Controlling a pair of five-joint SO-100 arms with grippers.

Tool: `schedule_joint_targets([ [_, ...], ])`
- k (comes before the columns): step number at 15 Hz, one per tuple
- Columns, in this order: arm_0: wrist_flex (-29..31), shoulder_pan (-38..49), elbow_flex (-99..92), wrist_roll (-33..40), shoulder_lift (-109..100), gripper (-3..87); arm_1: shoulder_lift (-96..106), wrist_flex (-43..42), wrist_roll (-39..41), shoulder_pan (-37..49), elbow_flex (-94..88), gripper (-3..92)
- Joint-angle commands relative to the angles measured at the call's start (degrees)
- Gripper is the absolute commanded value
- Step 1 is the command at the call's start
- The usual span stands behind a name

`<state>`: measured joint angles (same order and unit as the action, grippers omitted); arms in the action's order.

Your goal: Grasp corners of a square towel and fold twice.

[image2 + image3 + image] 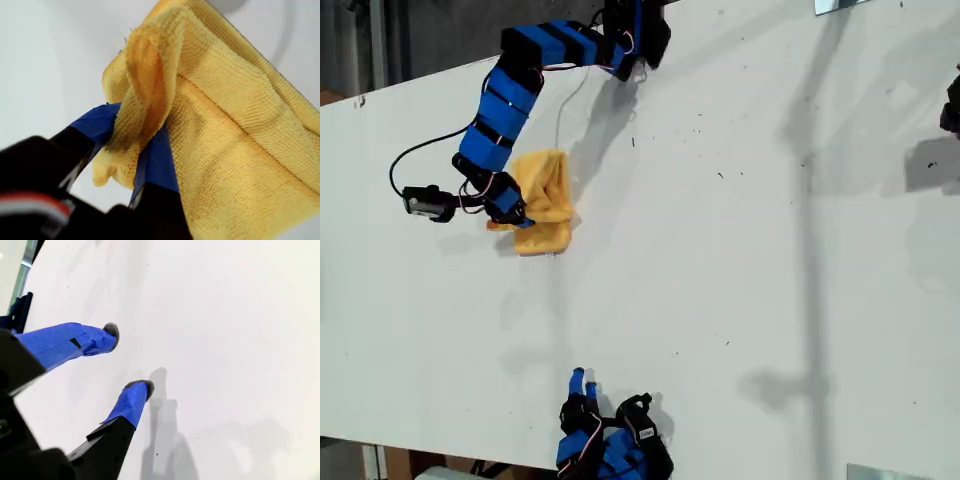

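Bright overhead light, soft shadows, blurred foregrounds

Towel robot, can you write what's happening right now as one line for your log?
towel: bunched, partly folded on white table | my first gripper: shut on towel edge | my second gripper: open, empty, apart from towel

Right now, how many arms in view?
2. One reaches from the exterior view's top, its claw shut on the yellow towel; the other sits at the bottom edge, claw open over the bare table.
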<state>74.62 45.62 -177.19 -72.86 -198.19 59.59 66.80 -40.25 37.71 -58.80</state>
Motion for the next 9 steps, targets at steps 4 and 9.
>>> schedule_joint_targets([
  [4,-0.35,0.18,-0.18,-1.05,-0.44,16.8,-3.87,-1.32,1.85,-1.41,7.73,23.6],
  [9,-0.35,0.18,-0.18,-1.05,-0.44,16.8,0.44,-0.44,2.37,1.05,7.65,34.7],
])
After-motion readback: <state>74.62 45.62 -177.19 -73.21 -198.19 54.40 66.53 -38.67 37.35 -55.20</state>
